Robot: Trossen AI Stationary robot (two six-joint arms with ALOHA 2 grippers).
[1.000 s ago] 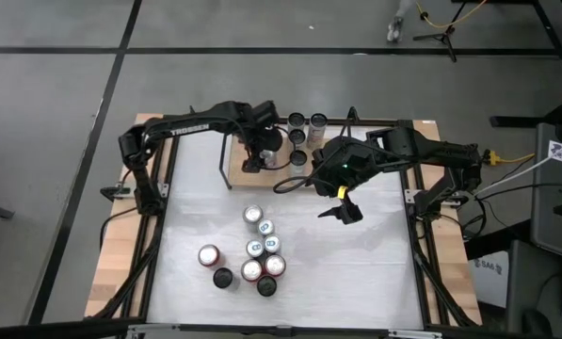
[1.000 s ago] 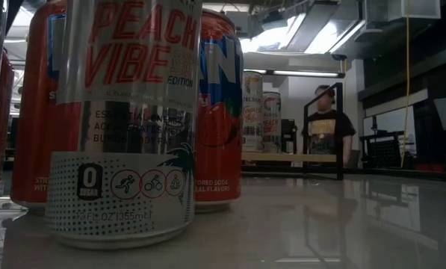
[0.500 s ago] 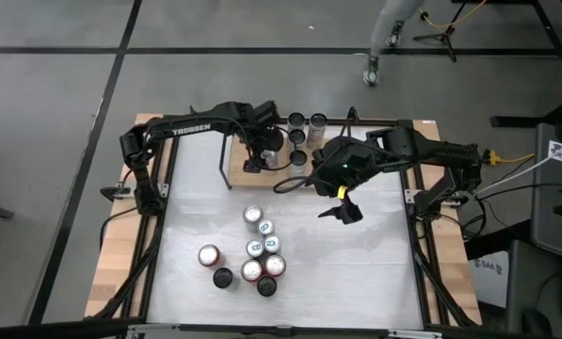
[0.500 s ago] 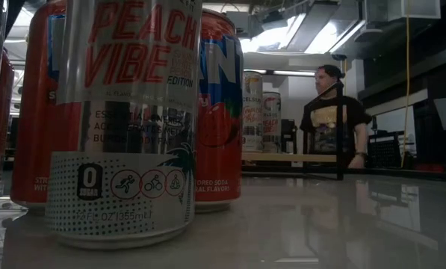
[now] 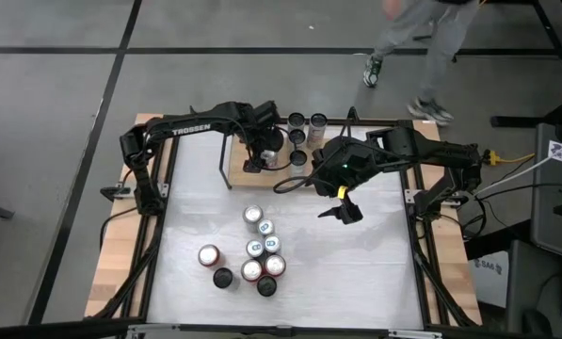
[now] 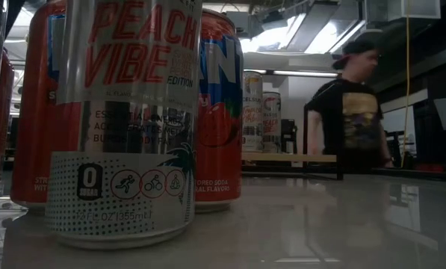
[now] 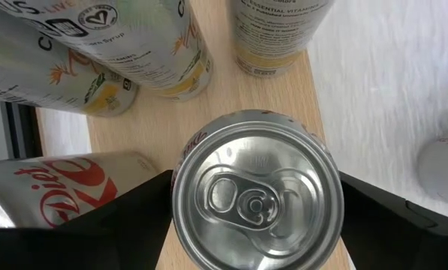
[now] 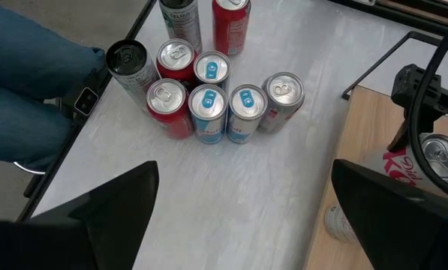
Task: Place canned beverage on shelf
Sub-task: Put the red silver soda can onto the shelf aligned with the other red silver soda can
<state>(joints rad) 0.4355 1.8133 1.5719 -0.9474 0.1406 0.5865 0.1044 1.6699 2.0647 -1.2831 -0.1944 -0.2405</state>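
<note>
Round silver aluminium can upright on light-wood shelf, between parted left gripper fingers; base hidden.

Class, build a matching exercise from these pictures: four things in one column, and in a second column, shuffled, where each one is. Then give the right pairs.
Things:
1. left tool
2. right tool
3. cluster of cans
4. person

Places:
A. on the white table, nearer the front edge
B. over the shelf, fingers either side of a silver-topped can
C. on the floor beyond the table
D. over bare table, holding nothing

Pairs: 1-B, 2-D, 3-A, 4-C
</note>
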